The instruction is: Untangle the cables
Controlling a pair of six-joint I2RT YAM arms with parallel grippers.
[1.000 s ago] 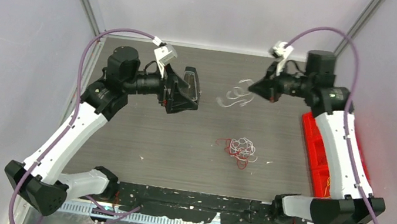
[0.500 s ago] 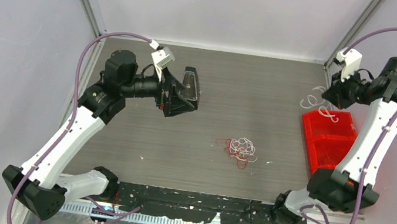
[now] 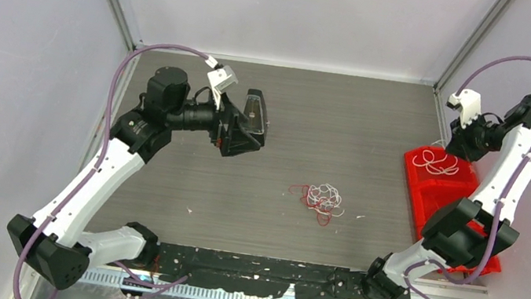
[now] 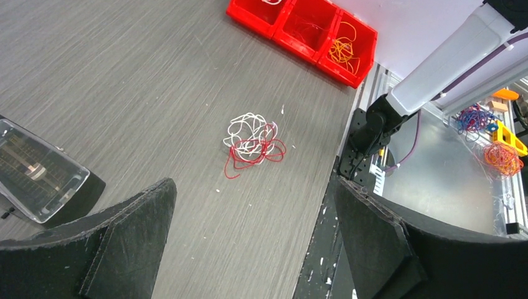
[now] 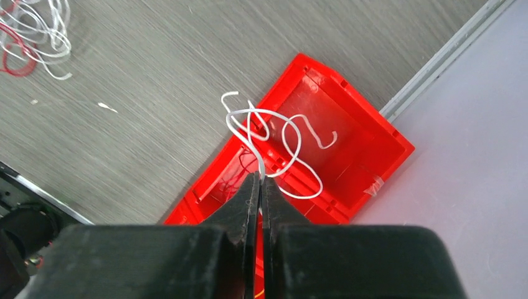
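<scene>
The right gripper (image 5: 259,180) pinches the white cable (image 5: 274,134), which dangles right above the far end of the red bin (image 5: 377,134). The left gripper (image 4: 254,187) gapes wide, holding nothing.

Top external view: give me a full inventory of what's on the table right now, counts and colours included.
table: 1, grey wood-grain, under everything
red bin: 1, red, three compartments, at the table's right edge
white cable: 1, white, dangling over the bin's far compartment
cable tangle: 1 clump, white and red, on the table near its middle
orange cable: 1, orange, in the bin's near compartment
left hand: 1, black, open, over the table's far left
right hand: 1, black, shut on the white cable
</scene>
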